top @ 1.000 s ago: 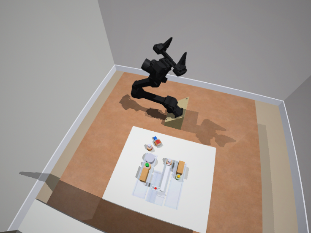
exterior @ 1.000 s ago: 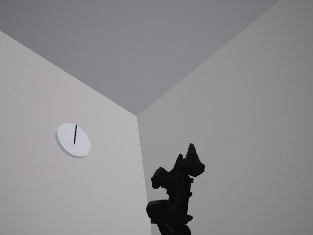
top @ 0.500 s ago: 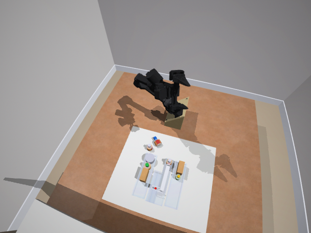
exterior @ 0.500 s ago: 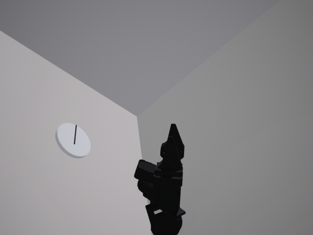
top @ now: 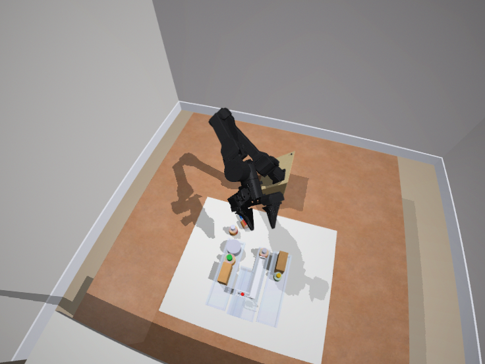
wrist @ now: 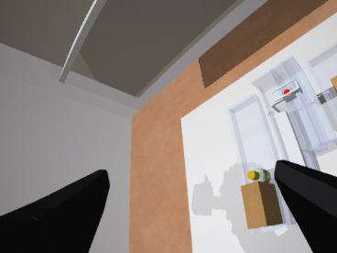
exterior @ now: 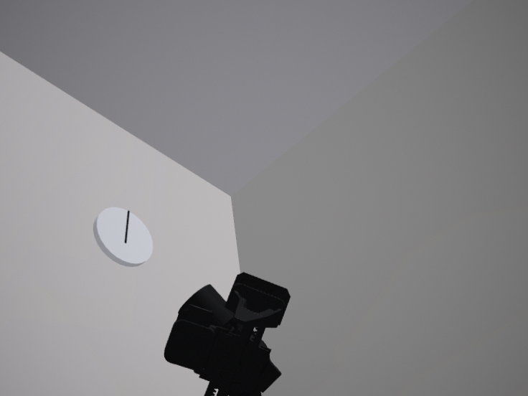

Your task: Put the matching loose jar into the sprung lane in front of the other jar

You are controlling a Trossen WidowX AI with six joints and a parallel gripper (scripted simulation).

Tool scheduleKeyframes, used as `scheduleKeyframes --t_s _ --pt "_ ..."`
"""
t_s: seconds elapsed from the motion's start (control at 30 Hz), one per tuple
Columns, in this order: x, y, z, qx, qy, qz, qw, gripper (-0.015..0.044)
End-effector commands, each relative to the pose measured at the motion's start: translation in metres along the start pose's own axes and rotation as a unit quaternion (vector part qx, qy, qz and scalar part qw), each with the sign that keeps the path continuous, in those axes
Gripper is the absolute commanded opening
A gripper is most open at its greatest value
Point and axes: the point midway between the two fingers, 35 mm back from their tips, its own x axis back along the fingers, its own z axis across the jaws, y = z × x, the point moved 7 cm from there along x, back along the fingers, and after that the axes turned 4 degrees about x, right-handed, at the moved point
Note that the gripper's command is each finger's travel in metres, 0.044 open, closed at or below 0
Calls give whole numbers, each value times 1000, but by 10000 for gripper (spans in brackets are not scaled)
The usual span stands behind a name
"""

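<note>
While the arm [top: 238, 156] folds down over the white mat's [top: 305, 250] near edge, gripper [top: 261, 226] hangs w/ jaws spread wide, nothing btwn them. Loose jar [top: 233, 230], pale lid on orange body, stands upright just left of fingertips; matching jar [top: 264, 252] sits in centre lane [top: 250, 283].
</note>
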Motion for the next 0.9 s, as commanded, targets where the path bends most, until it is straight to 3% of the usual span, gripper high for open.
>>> scheduleKeyframes --t_s 0.0,0.17,0.47,0.87 --pt "-19 -6 -39 54 -110 68 990 440" --pt "-30 -14 -77 93 -197 146 965 440" --pt "-33 -38 -169 174 -340 380 843 440" --pt "-44 -54 -187 175 -341 385 840 440"
